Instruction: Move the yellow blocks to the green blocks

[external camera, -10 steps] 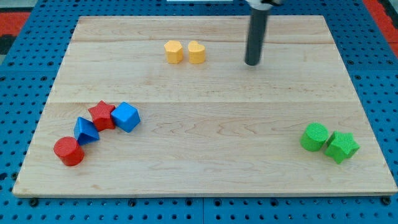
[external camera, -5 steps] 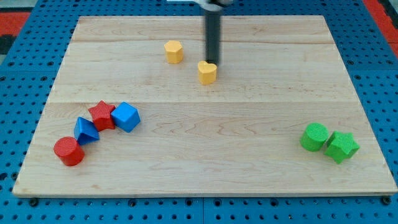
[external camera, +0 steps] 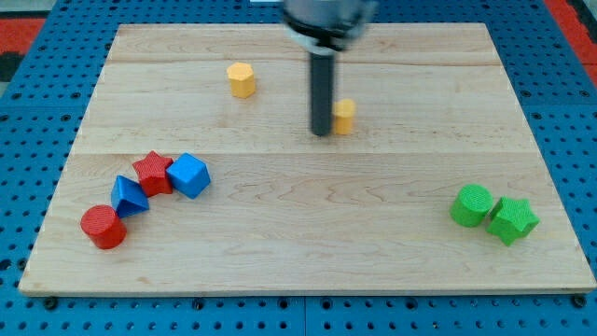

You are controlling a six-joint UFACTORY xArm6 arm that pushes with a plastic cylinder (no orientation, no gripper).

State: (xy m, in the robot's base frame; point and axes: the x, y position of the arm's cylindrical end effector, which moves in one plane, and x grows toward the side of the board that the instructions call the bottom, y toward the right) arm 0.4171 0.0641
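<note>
Two yellow blocks lie on the wooden board (external camera: pixel 298 233). A yellow hexagonal block (external camera: pixel 242 79) sits near the view's top, left of centre. A second yellow block (external camera: pixel 344 116) lies right of centre, partly hidden by my rod. My tip (external camera: pixel 321 132) touches that block's left side. A green cylinder (external camera: pixel 472 204) and a green star block (external camera: pixel 512 220) sit touching at the view's lower right, far from the yellow blocks.
At the view's lower left lie a red star block (external camera: pixel 153 173), a blue cube (external camera: pixel 189 175), a blue triangular block (external camera: pixel 128 195) and a red cylinder (external camera: pixel 103 227), close together.
My rod swept from the upper right to the left and down. The right yellow block moved down and to the right; the left yellow block shifted a little left.
</note>
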